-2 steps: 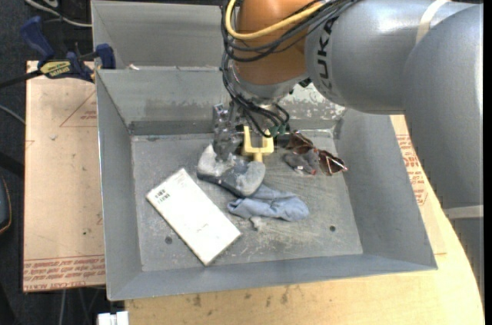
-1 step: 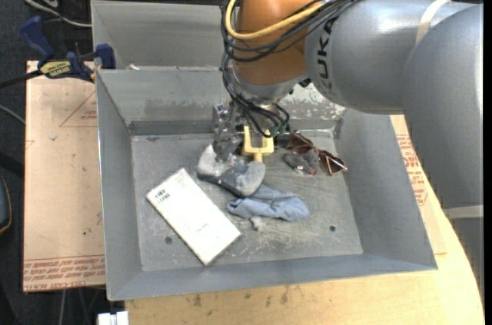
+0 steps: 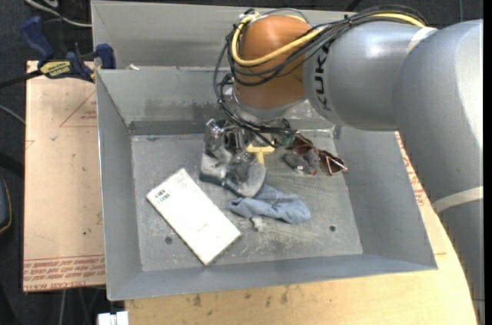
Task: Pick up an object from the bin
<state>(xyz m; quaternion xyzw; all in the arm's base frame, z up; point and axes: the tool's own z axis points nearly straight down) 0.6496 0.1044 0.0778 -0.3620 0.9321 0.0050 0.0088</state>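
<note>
My gripper (image 3: 231, 150) is down in the middle of the bin, under the orange wrist cover. Its lower end sits over a small grey lump (image 3: 247, 174) on the bin floor. A crumpled blue-grey cloth (image 3: 270, 206) lies just in front of it, touching the lump. To the gripper's right lies a pair of sunglasses (image 3: 312, 159) with reddish lenses. A small yellow piece (image 3: 262, 150) shows between the gripper and the sunglasses. What is within the gripper is hidden by its own body.
A flat white box (image 3: 192, 214) lies tilted on the bin floor at the front left. The arm comes in from the right and covers the bin's back right part. The bin's walls slope in on all sides.
</note>
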